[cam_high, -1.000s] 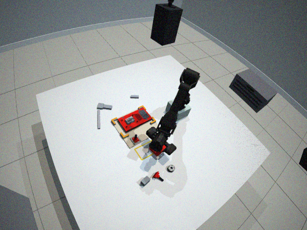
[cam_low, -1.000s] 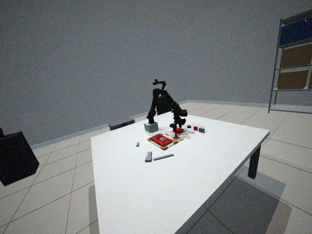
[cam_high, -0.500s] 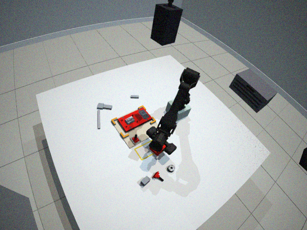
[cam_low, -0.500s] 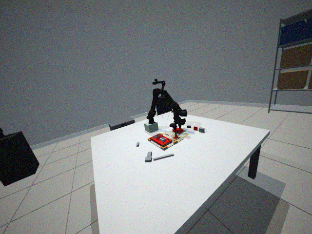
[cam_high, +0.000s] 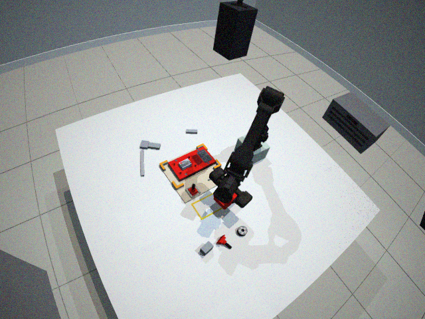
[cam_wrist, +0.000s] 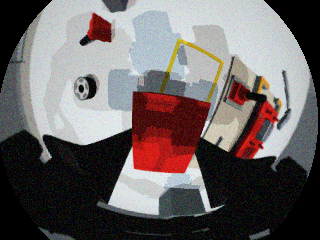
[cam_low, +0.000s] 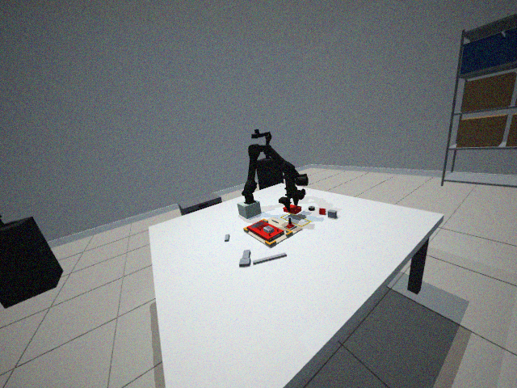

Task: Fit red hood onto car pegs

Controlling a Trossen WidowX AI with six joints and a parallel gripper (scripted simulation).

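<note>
The red hood (cam_high: 222, 203) (cam_low: 293, 209) (cam_wrist: 159, 160) is between the fingers of my gripper (cam_high: 227, 198) (cam_low: 292, 204) (cam_wrist: 165, 135), which is shut on it. It hangs a little above the table, its flat roof facing the wrist camera. The red chassis (cam_high: 192, 169) (cam_low: 276, 235) (cam_wrist: 244, 150) sits in the tan jig (cam_high: 202, 183) with orange corner brackets, beside the hood. The grey engine block (cam_high: 184, 163) (cam_low: 268, 229) is on its deck, with small pegs around it. The hood's corner holes cannot be made out.
A red piece with a black post (cam_high: 193, 189) (cam_wrist: 256, 97) stands on the jig board. A yellow outline (cam_high: 196, 210) (cam_wrist: 171, 65) lies partly beneath the hood. A wheel (cam_high: 242, 230) (cam_wrist: 84, 88), a red part (cam_high: 222, 240) and a grey block (cam_high: 206, 248) lie beyond. Grey bars (cam_high: 142, 163) (cam_high: 191, 131) lie behind the jig.
</note>
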